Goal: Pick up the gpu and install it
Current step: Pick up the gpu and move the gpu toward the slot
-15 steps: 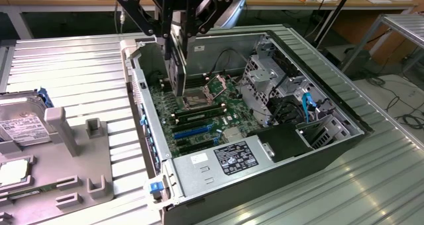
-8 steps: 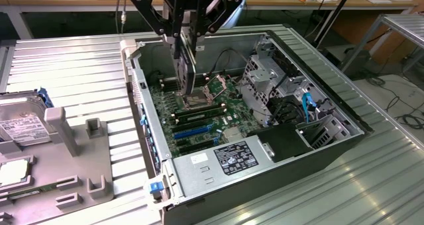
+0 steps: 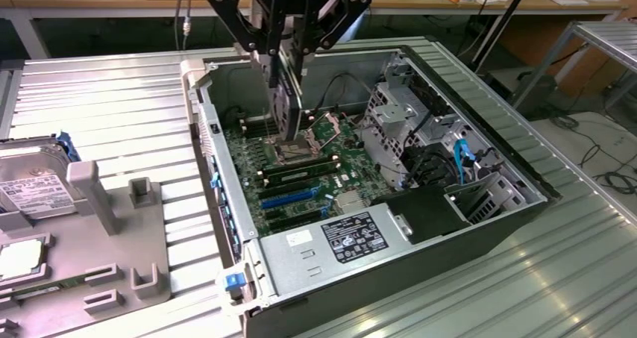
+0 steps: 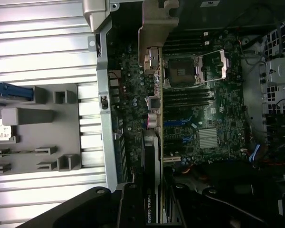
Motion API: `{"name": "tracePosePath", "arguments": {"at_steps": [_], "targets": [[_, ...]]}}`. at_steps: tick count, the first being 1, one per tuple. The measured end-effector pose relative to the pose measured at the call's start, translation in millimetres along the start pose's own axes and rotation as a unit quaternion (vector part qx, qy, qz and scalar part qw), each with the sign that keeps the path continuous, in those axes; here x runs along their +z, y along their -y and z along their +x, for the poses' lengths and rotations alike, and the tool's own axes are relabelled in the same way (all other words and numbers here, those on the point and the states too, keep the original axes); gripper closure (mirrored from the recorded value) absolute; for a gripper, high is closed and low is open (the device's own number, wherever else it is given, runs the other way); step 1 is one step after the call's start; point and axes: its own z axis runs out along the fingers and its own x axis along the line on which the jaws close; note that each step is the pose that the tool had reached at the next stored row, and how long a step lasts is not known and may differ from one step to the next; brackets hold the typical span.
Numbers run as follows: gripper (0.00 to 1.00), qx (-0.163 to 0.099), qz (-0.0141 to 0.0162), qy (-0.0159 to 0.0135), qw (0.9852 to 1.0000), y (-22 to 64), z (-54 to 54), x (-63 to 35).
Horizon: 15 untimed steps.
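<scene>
Black jaws clamp the gpu (image 3: 288, 107) upright over the motherboard (image 3: 250, 150)

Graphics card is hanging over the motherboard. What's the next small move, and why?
Probably a slow, small descent while checking alignment. The gripper holds the black gpu card with the silver end bracket hanging inside the open grey computer case, close above the green motherboard, apparently not yet seated.

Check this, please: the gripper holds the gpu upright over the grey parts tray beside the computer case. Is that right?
Not quite. The gripper holds the gpu upright over the motherboard inside the open computer case, not over the grey parts tray beside it. The exterior view shows this.
</scene>
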Motion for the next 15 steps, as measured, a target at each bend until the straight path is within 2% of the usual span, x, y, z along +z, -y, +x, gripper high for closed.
{"name": "tracePosePath", "arguments": {"at_steps": [5, 15], "targets": [[0.73, 0.0, -0.0001, 0.0, 1.0, -0.7, -8.3, 0.3], [0.73, 0.0, 0.0, 0.0, 1.0, -2.6, -32.0, 1.0]]}}
